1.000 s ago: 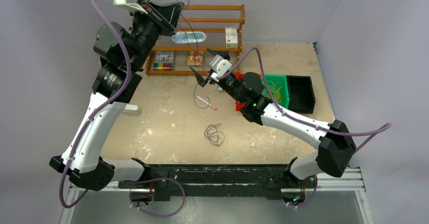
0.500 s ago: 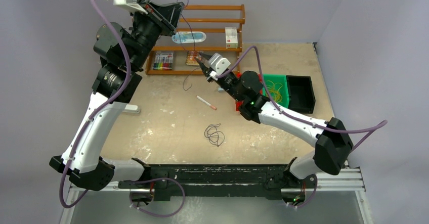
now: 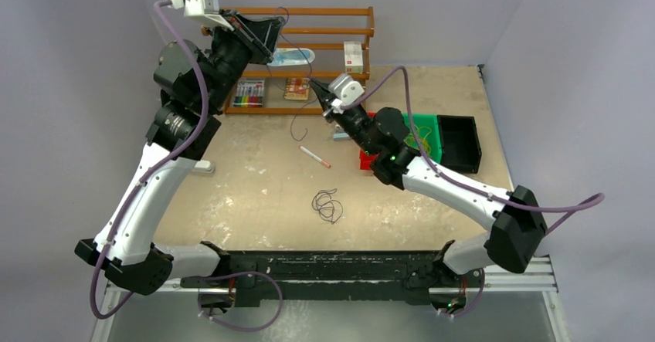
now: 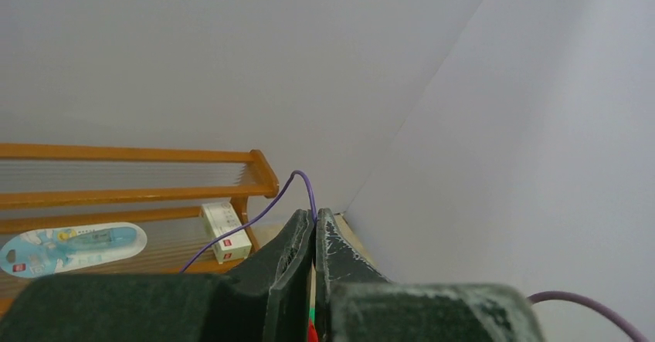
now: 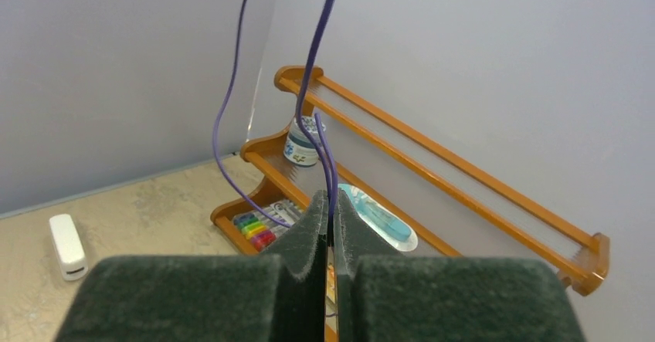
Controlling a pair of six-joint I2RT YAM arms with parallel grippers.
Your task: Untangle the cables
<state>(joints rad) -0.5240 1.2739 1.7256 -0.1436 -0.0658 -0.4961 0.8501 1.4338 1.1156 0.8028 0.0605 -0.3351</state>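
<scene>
Purple cable (image 5: 313, 56) is shown held at two places, hanging in the air in front of the shelf (image 3: 324, 32) at the far side of the table (image 3: 255, 195). One second earlier the right gripper (image 5: 328, 199) is seen wide open beside the strand and lower down. Now its jaws are pressed fully together with the strand pinched between the tips, and the gripper is raised toward the shelf. The left gripper (image 4: 315, 215), high above it, is likewise closed tight on the upper part of the same cable, with a small loop standing out past its tips. Its hold is unchanged, though the arm is shifted slightly. A loose tail is left dangling below the right gripper, apart from the pen (image 3: 314, 156). With a span now gripped at both ends, the strand is judged ready to be drawn out straight. A dark tangle (image 3: 327, 204) is left lying on the table nearer the arm bases, and yellow cables (image 3: 421, 137) are seen in the green bin (image 3: 434, 126), so the task is judged partly done.
</scene>
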